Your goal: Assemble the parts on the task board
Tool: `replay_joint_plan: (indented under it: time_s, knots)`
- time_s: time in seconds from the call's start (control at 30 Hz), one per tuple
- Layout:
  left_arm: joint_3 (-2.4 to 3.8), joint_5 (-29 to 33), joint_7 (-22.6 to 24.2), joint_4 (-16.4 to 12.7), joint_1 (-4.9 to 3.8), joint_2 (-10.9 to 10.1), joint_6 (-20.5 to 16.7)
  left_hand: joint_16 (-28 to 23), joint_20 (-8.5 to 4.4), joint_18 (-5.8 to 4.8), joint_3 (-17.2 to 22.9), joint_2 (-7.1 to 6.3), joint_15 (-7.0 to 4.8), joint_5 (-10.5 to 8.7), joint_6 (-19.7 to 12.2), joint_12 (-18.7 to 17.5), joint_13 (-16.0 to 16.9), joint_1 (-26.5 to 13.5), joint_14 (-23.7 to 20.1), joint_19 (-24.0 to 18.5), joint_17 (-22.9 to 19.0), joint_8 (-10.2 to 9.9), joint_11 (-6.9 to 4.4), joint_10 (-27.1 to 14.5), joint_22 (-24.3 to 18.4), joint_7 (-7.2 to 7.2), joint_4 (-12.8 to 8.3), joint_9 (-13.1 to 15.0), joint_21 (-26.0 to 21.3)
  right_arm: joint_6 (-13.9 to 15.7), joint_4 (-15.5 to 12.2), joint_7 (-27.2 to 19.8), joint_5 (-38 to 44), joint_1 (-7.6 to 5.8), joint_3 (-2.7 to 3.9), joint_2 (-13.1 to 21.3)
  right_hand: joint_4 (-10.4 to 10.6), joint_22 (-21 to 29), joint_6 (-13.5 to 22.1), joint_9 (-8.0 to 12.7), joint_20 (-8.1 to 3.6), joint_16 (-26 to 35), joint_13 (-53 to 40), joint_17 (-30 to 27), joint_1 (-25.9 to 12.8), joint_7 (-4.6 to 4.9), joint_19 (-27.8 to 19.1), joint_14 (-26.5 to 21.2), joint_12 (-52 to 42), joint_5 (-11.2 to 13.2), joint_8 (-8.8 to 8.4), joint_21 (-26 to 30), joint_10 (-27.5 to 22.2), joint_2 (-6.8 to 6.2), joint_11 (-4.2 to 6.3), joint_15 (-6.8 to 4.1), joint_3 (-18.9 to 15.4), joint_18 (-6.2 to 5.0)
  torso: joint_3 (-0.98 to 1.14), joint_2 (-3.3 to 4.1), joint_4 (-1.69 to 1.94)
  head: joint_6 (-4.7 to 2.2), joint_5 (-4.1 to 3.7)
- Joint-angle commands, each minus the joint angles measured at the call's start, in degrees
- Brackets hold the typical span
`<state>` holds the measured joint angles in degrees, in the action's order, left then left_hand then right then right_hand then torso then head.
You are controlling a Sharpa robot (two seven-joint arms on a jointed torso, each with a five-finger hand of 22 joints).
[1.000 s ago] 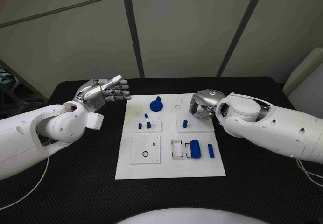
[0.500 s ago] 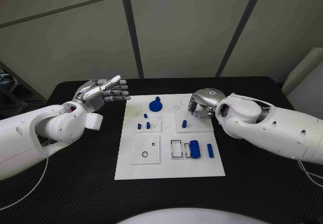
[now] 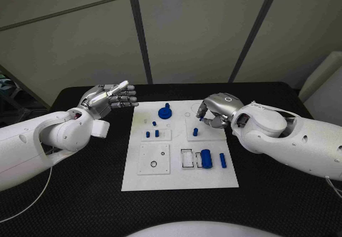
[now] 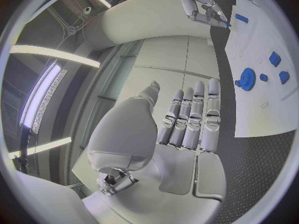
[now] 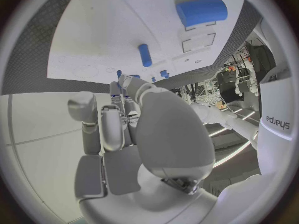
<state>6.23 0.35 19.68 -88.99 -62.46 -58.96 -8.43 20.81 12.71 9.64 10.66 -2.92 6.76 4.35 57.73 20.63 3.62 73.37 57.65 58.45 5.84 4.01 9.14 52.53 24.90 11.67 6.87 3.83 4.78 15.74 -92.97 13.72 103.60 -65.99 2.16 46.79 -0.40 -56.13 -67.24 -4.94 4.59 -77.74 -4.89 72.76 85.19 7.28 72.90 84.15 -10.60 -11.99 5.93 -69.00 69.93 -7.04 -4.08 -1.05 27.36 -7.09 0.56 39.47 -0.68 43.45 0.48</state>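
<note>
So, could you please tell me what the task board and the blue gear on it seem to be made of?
The task board looks like matte white plastic, flat and without glare. The blue gear appears to be moulded or printed plastic, uniformly blue and dull; I cannot be certain.

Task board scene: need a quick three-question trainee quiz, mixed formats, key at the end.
1. True or false: the left hand rests on the task board.
2. Which blue part lies nearest the board's far edge in the head view? A) the gear-shaped piece B) the large cylinder C) the thin rod
3. Fill in: the right hand is over the board's far ____ corner, as the robot sees it.

Key
1. False: it is raised over the black table, to the left of the board, fingers apart, holding nothing.
2. A
3. right; its fingers are curled in, and whether they pinch something is not clear.
</note>
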Motion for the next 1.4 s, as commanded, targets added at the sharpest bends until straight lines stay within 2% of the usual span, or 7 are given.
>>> replay_joint_plan:
  time_s: [0.03,0.23,0.43,0.5,1.0,1.23,1.4]
  knots:
    - [0.04,0.14,0.87,0.05,-0.06,0.31,0.76,-0.33,0.00,0.87,-0.04,0.18,-0.15,0.03,0.07,-0.24,-0.03,0.59,0.35,0.51,-0.05,0.14,0.15,0.28,-0.05,0.47,-0.30,-0.08,-0.36,2.46,-1.80,-0.25,-1.33,-0.09,0.05,-0.24,-0.19,-0.05,-0.07,0.05,-0.03,-0.32,-0.08,0.08,-0.41,0.36,-0.10,2.96,0.24,-0.25,-0.23,-0.17,1.09,0.01,0.63,-0.23,0.13,0.33,-0.01,0.08,0.03,-0.06,0.27]
    - [0.03,0.14,0.88,0.13,-0.06,1.01,0.92,-0.37,0.00,0.86,-0.05,0.19,-0.14,0.02,0.06,-0.25,-0.03,0.59,0.35,0.53,-0.08,0.13,0.16,0.26,-0.11,0.49,-0.33,-0.08,-0.38,1.85,-4.38,-0.99,-2.81,-0.08,0.04,-2.61,-0.28,-0.08,-0.08,0.05,-0.02,-0.36,-0.10,0.10,-0.47,0.36,-0.14,2.97,0.27,-0.33,-0.24,-0.22,1.09,-0.03,0.63,-0.22,0.21,0.32,-0.03,0.04,0.14,0.04,1.09]
    - [0.02,0.15,0.87,0.18,-0.06,1.50,0.91,-0.39,0.00,0.86,-0.05,0.19,-0.14,0.02,0.06,-0.25,-0.03,0.58,0.35,0.53,-0.09,0.13,0.17,0.26,-0.13,0.49,-0.34,-0.08,-0.39,0.69,-4.86,-1.83,-3.72,0.53,0.03,-5.76,-0.44,-0.18,-0.05,0.06,-0.01,-0.40,-0.11,0.11,-0.48,0.38,-0.17,2.97,0.32,-0.42,-0.29,-0.32,1.08,0.02,0.62,-0.22,0.40,0.32,-0.10,0.02,0.18,0.21,1.80]
    - [0.02,0.15,0.84,0.15,-0.06,1.65,0.97,-0.40,0.00,0.86,-0.05,0.20,-0.13,0.02,0.06,-0.25,-0.02,0.58,0.36,0.54,-0.09,0.14,0.17,0.27,-0.15,0.49,-0.34,-0.08,-0.40,0.08,-4.53,-2.07,-3.94,0.95,0.02,-6.75,-0.44,-0.18,-0.05,0.06,-0.01,-0.40,-0.11,0.11,-0.48,0.38,-0.17,2.97,0.32,-0.42,-0.29,-0.32,1.08,0.02,0.62,-0.22,0.40,0.32,-0.15,0.01,0.21,0.32,1.90]
    - [0.00,0.15,0.77,0.18,-0.07,2.30,0.90,-0.40,-0.01,0.87,-0.07,0.23,-0.16,0.01,0.11,-0.22,-0.01,0.54,0.54,0.64,-0.11,0.16,0.16,0.32,-0.27,0.48,-0.38,-0.07,-0.42,-1.88,-2.40,-3.40,-4.46,5.44,-0.01,-10.70,-0.63,-0.12,0.05,0.09,0.03,-0.52,-0.13,0.21,-0.62,0.48,-0.34,2.98,0.42,-0.46,-0.39,-0.33,0.98,0.02,0.54,-0.17,0.56,0.29,-0.04,0.06,0.06,1.09,3.82]
    - [0.00,0.16,0.79,0.23,-0.07,2.51,0.98,-0.40,-0.01,0.87,-0.07,0.23,-0.16,0.01,0.11,-0.22,-0.01,0.54,0.54,0.64,-0.11,0.16,0.16,0.32,-0.27,0.48,-0.38,-0.07,-0.42,-2.42,-1.44,-3.73,-4.47,6.55,-0.08,-11.96,-0.66,-0.22,0.08,0.09,0.04,-0.58,-0.13,0.27,-0.67,0.50,-0.31,2.99,0.44,-0.47,-0.41,-0.41,0.96,0.03,0.52,-0.16,0.58,0.31,-0.10,0.11,0.14,1.42,4.62]
    - [0.00,0.16,0.61,0.30,-0.07,2.60,1.10,-0.43,-0.02,0.87,-0.12,0.23,-0.16,0.00,0.13,-0.21,-0.01,0.46,0.61,0.69,-0.13,0.18,0.15,0.35,-0.34,0.48,-0.37,-0.07,-0.44,-2.58,-1.12,-3.73,-4.37,6.85,-1.27,-12.35,-0.69,-0.13,0.11,0.10,0.05,-0.53,-0.14,0.19,-0.73,0.52,-0.40,2.97,0.48,-0.48,-0.44,-0.36,0.92,0.05,0.50,-0.14,0.61,0.29,-0.08,0.07,0.06,1.68,5.14]
